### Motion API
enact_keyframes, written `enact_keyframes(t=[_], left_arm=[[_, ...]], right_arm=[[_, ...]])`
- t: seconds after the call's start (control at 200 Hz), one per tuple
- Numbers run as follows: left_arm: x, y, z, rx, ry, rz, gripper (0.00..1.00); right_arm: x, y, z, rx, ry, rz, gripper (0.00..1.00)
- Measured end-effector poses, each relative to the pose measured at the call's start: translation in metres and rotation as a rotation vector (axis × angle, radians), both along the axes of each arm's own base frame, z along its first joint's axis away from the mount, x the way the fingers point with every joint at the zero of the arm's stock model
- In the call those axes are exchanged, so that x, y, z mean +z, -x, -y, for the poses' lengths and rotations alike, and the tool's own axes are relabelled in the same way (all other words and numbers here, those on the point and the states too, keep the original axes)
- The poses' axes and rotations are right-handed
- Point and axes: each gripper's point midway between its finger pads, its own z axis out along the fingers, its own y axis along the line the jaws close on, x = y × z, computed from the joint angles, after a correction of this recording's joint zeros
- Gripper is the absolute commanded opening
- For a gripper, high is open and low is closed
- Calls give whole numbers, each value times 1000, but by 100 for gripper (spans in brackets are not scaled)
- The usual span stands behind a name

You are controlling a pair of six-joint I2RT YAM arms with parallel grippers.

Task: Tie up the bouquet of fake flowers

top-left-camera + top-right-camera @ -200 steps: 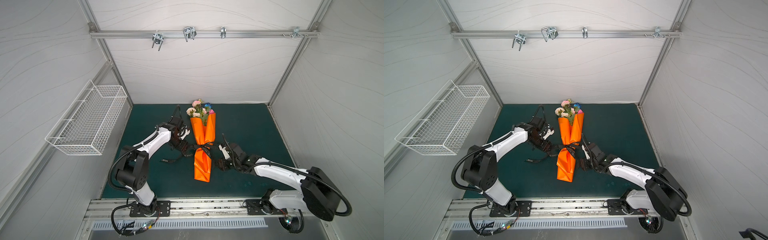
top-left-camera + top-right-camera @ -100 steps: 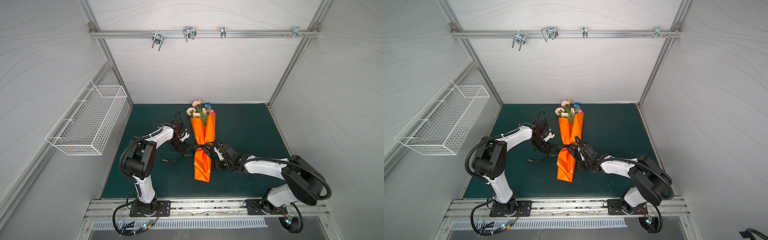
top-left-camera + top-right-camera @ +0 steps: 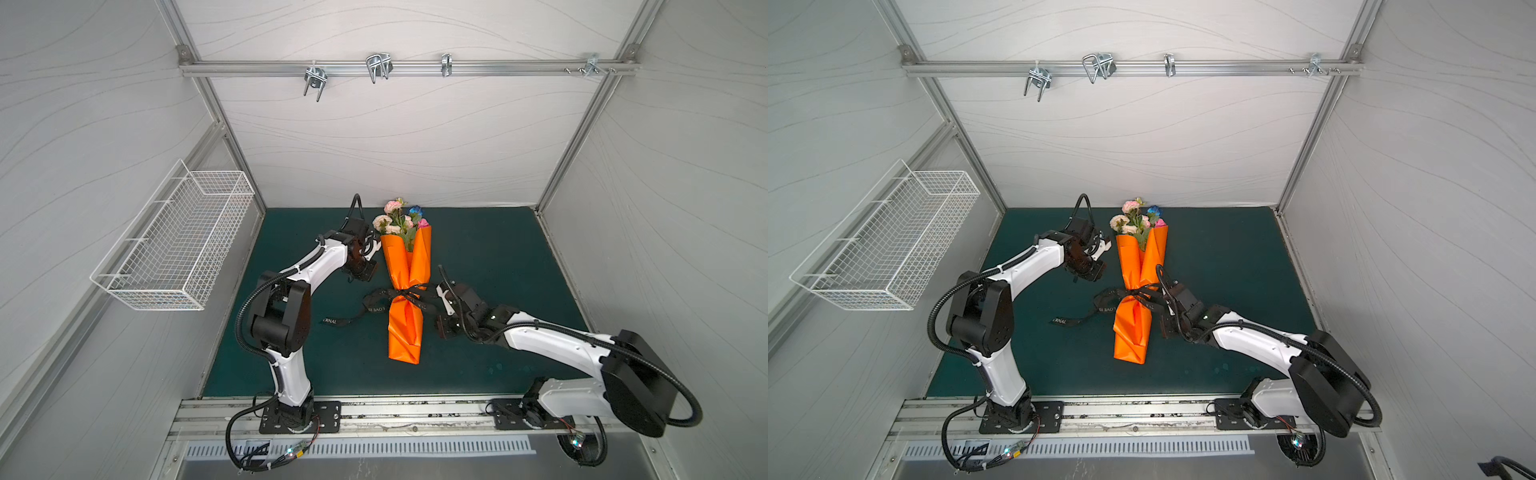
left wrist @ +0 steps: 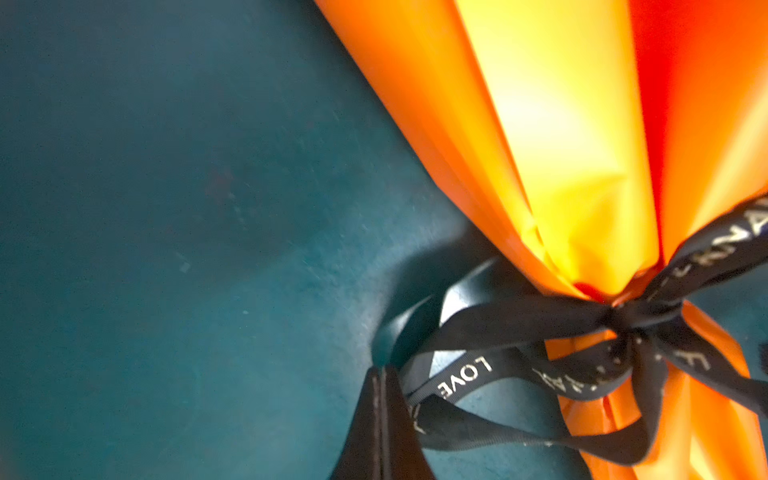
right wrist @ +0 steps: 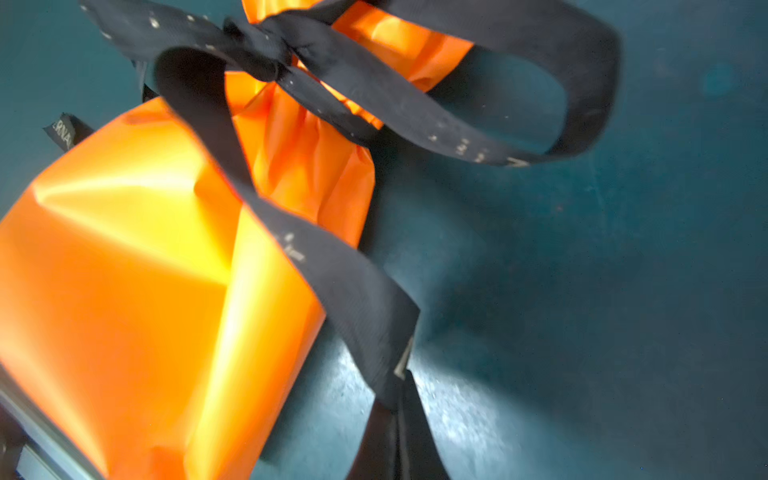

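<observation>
The wire basket [image 3: 174,249] on the far-left wall hangs where it hung a second ago.

Next comes my left gripper [image 4: 381,415]. A second ago its jaws stood apart; now they are pressed flat together. A loop of the black ribbon [image 4: 461,374] bends right against the side of one finger [image 4: 392,432], and I cannot tell whether any of it is nipped. In both top views this gripper hovers just left of the upper half of the orange wrapping paper [image 3: 405,332], a little nearer the back wall than it was. My arm behind it has refolded, and its black elbow block now sits farther from the front rail [image 3: 415,409].

The ribbon's lettered tail lies on the teal mat [image 3: 498,257] left of the wrap, unmoved.

The bouquet [image 3: 399,218] lies mid-mat as before, with its blooms toward the back wall and its stems inside the paper. The ribbon is tied in a knot [image 3: 400,296] around the paper's pinched waist.

On the right, my right gripper [image 5: 398,424] was open a second ago and is now clenched on one ribbon strand. That strand runs from the knot straight into my fingertips. The gripper sits just beside the wrap's lower half, drawn back a little from the knot since half a second ago, and that arm is stretched out again.
</observation>
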Motion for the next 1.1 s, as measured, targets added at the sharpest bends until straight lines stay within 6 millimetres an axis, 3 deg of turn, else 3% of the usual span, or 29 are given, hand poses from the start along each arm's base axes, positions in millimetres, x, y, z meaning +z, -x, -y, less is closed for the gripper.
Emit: enact_keyframes(t=[0.145, 0.255, 0.315, 0.435, 0.615, 0.74, 0.81, 0.91, 1.1], left_arm=[[16, -13, 2, 3, 4, 50, 0], [23, -19, 3, 7, 4, 74, 0], [23, -19, 2, 13, 2, 75, 0], [25, -15, -2, 36, -1, 87, 13], [53, -2, -17, 118, -8, 168, 47], [86, 10, -33, 192, -1, 277, 83], [100, 18, -44, 257, 10, 341, 97], [110, 34, -64, 375, 33, 420, 98], [92, 61, -106, 580, 6, 525, 98]], right_arm=[[-2, 9, 16, -10, 45, -34, 0], [-6, 16, 22, -2, 62, -70, 31], [-11, 20, 24, 3, 72, -90, 37], [-22, 29, 27, 15, 91, -133, 45], [-18, 31, 30, 11, 85, -133, 53], [9, 24, 37, -21, 59, -56, 63], [34, 13, 44, -69, 30, 17, 77], [71, -8, 60, -154, -12, 145, 99], [112, -41, 116, -377, 12, 349, 99]])
